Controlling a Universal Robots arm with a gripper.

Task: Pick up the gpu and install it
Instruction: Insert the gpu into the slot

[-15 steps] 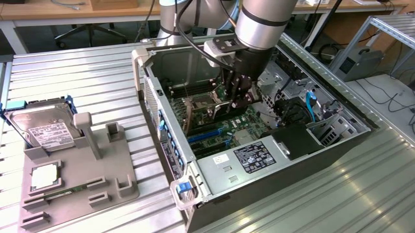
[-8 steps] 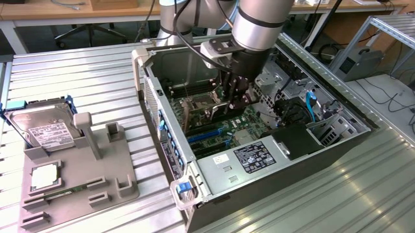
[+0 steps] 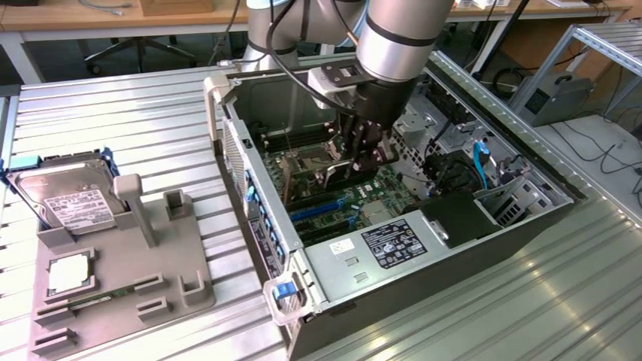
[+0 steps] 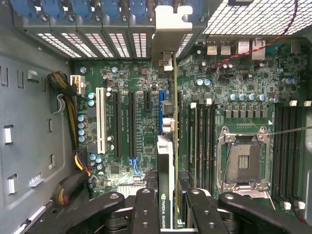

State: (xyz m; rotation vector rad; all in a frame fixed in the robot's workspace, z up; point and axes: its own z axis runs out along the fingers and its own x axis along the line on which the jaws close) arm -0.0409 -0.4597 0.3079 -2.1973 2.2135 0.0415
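pincer (image 4: 168,197) clamped on the gpu (image 4: 168,146), one finger (image 4: 146,212) per face; card is held on edge so its connector side faces the motherboard (image 4: 131,78); arm (image 3: 401,37) reaches down into the open pc case (image 3: 431,248), which lies on its side on the slatted metal surface (image 3: 120,120); gpu is inside the case, lined up along the blue expansion slot (image 4: 161,105), silver end bracket (image 4: 170,34) at the rear slot openings (image 4: 122,44); looks like the alignment an install needs; can't tell whether the card edge is in the slot or just above it; room is tight: memory slots (image 4: 204,141) just beside the card on one side, black expansion slots (image 4: 130,124) on the other, cpu socket (image 4: 242,156) beyond the memory slots; cable bundle (image 4: 68,97) well apart, by the case wall; grey parts tray (image 3: 120,263) with the hard drive (image 3: 71,199) sits at the exterior view's left of the case, well clear of the arm
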